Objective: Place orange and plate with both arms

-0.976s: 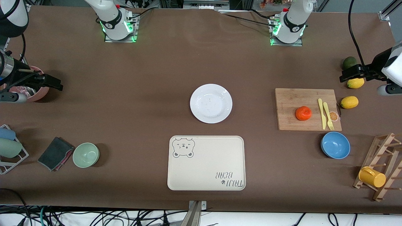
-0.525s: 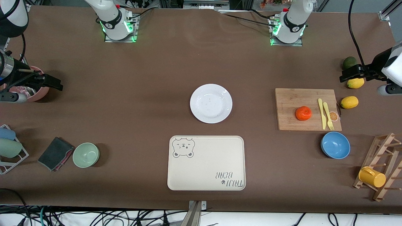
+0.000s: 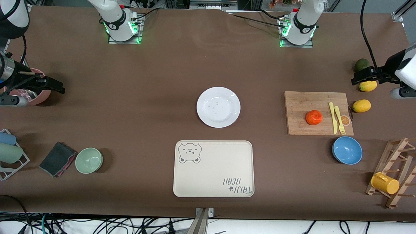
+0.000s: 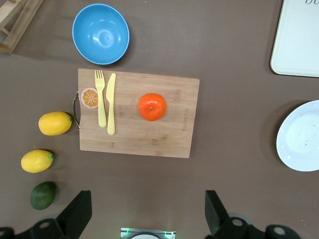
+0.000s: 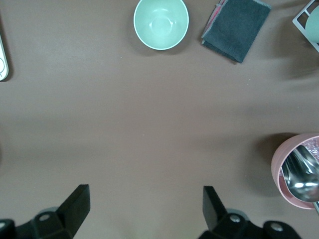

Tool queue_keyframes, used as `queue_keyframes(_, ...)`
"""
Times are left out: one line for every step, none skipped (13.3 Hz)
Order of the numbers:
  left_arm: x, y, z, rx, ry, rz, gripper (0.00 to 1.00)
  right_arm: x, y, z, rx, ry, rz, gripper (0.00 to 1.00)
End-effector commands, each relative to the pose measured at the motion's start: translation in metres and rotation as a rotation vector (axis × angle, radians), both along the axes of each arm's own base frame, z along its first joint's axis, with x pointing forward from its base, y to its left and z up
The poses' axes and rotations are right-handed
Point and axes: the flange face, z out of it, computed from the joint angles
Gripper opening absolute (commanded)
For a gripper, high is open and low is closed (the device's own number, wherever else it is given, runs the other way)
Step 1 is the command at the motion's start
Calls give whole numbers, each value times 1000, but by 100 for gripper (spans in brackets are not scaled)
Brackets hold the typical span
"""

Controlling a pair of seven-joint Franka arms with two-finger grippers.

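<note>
The orange [image 3: 314, 117] sits on a wooden cutting board [image 3: 305, 104] toward the left arm's end of the table; it also shows in the left wrist view [image 4: 152, 106]. The white plate [image 3: 218, 107] lies at the table's middle, and its edge shows in the left wrist view [image 4: 300, 136]. My left gripper [image 3: 364, 76] is open and empty, high over the lemons and avocado; its jaws stand wide apart [image 4: 148, 211]. My right gripper [image 3: 48, 85] is open and empty over the table beside a pink bowl, its jaws wide apart [image 5: 145, 206].
The cream bear tray [image 3: 213, 168] lies nearer the camera than the plate. A yellow knife and fork [image 3: 336, 117] lie on the board. Two lemons [image 3: 361, 105], an avocado [image 3: 361, 64], a blue bowl [image 3: 346, 150], a mug rack [image 3: 395, 177], a green bowl [image 3: 89, 160], a grey cloth [image 3: 57, 158] and a pink bowl [image 3: 39, 96] stand around.
</note>
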Motion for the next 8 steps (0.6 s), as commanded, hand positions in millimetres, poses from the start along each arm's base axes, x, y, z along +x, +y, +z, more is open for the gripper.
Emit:
queue_keyframes(-7, 0, 3, -6, 2, 10, 100, 1, -2, 6, 14, -1, 7, 100)
queue_keyframes(-7, 0, 3, -6, 2, 10, 100, 1, -3, 6, 13, -1, 7, 100)
queue_keyframes(-7, 0, 3, -6, 2, 10, 100, 1, -3, 6, 10, -1, 8, 100)
queue_keyframes(-7, 0, 3, -6, 2, 10, 100, 1, -3, 6, 11, -1, 7, 100)
queue_keyframes(-7, 0, 3, -6, 4, 10, 100, 1, -3, 6, 11, -1, 7, 100)
queue_keyframes(-7, 0, 3, -6, 4, 10, 100, 1, -3, 6, 10, -1, 8, 100)
queue_keyframes(-7, 0, 3, -6, 4, 10, 100, 1, -3, 5, 8, 2, 8, 100)
queue_keyframes(-7, 0, 3, -6, 4, 10, 100, 1, -2, 6, 8, -1, 9, 100)
